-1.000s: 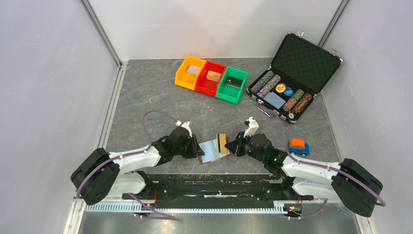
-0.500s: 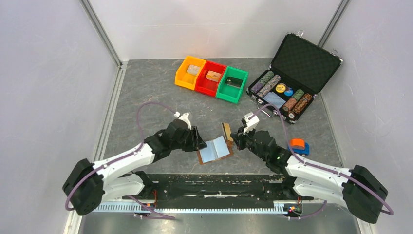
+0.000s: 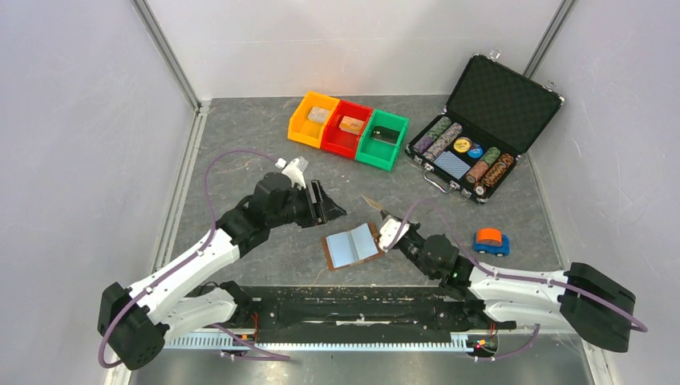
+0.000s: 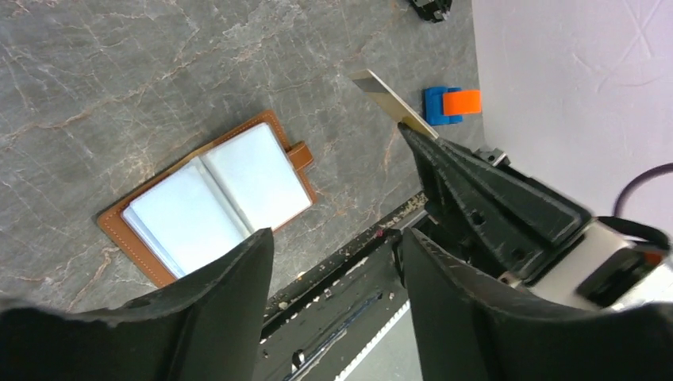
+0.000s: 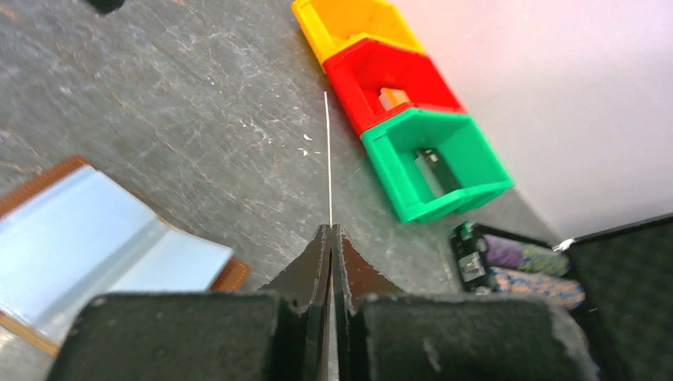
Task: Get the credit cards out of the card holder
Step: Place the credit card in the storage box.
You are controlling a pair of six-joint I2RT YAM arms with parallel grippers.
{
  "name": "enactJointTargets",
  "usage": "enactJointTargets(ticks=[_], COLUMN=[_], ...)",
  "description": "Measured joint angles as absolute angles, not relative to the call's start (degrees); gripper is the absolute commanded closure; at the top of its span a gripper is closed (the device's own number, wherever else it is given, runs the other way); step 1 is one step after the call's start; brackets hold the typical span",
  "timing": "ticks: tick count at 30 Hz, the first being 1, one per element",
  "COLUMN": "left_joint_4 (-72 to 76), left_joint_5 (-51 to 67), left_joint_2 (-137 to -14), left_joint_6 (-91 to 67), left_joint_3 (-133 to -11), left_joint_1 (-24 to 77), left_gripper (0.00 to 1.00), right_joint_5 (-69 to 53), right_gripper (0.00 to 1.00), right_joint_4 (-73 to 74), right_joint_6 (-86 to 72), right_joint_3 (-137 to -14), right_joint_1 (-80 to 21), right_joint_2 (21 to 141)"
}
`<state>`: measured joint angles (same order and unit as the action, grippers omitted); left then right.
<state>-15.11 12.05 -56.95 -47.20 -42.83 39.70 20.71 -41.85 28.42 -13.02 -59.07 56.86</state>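
The right tool [image 5: 330, 232] clamps card [image 5: 328, 159] by one end, clear of the spread holder [image 3: 351, 245]; left tool [image 4: 333, 254] gapes, empty

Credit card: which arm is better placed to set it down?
Right. The right end effector is shut on the credit card, clear of the open card holder; the left end effector is open, empty.

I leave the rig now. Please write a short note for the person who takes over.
Left gripper: open, empty, left of the card holder.
Right gripper: shut on one credit card, held in the air beside the holder.
Card holder: lies open on the table, between the arms.
Done: one card is out.
Left: set it down; the pockets do not show whether more cards remain.
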Motion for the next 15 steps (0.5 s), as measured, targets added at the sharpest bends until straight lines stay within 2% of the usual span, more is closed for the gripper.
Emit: enactJointTargets(ticks=[4,15], left_joint_4=[-14.5,-5.2], left_joint_5=[15.0,23.1], left_joint_2=[-57.0,-61.6], left_joint_6=[-48.4,-55.7], left_joint_3=[-42.9,-42.4], left_joint_1=[38.2,37.3], left_gripper=[0.24,0.30], right_joint_5=[23.9,32.6], right_gripper=[1.00,1.00], right_joint_4=[-48.5,-57.0], right_joint_6=[38.9,53.3], right_joint_3=[-8.8,-8.9], right_joint_1=[-63.7,-73.5], right_joint_2=[57.0,62.7])
